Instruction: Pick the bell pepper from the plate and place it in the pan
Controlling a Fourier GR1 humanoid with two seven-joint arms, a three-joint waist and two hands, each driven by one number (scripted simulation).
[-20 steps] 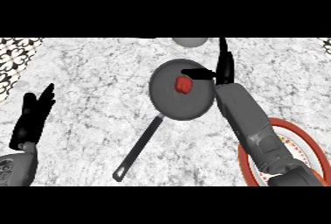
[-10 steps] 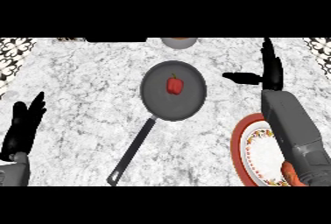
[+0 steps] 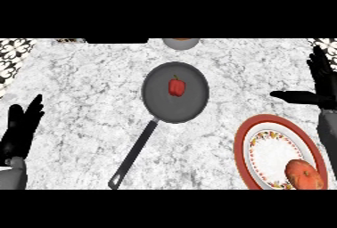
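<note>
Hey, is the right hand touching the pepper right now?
Apart. The head view shows the right hand open at the right edge, with a stretch of counter between it and the pepper lying in the pan.

Bright, flat, even light throughout

bell pepper: red
pan: dark grey inside, black handle
plate: red rim, white middle, orange-brown patterned band
round fruit: orange-red
worktop: white-grey marbling
left hand, right hand: black
</note>
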